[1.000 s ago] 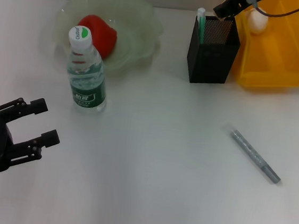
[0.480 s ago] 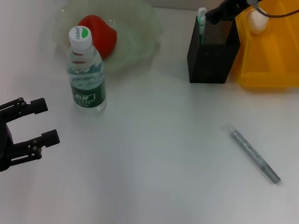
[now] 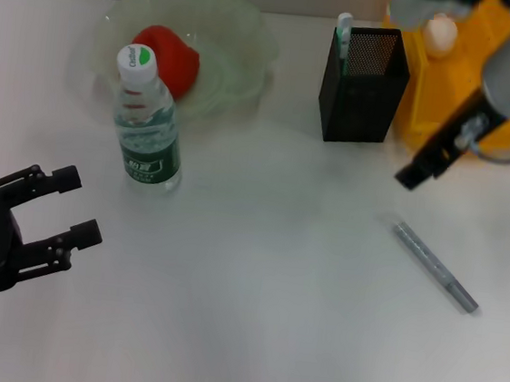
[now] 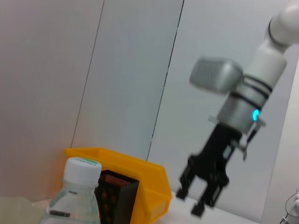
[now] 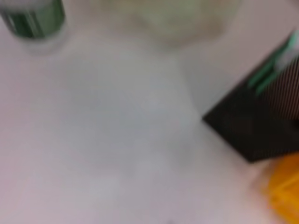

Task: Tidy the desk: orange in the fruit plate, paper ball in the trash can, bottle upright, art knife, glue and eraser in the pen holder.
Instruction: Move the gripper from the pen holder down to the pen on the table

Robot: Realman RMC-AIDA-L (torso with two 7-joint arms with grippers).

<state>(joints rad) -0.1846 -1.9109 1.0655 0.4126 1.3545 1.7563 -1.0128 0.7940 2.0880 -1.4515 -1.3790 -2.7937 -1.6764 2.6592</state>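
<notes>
The right pincer (image 3: 418, 174) hangs open and empty, near the pen holder (image 3: 363, 86). It could bump the holder or roll the knife (image 3: 434, 265) away if it drops crooked. The knife is a thin grey stick (a bit shiny) lying flat on the surface (image 3: 251, 318). The left pincer (image 3: 71, 208) rests open by the bottle (image 3: 147, 125).

The right gripper (image 3: 414, 178) has swung from above the pen holder (image 3: 364, 86) toward the desk.
</notes>
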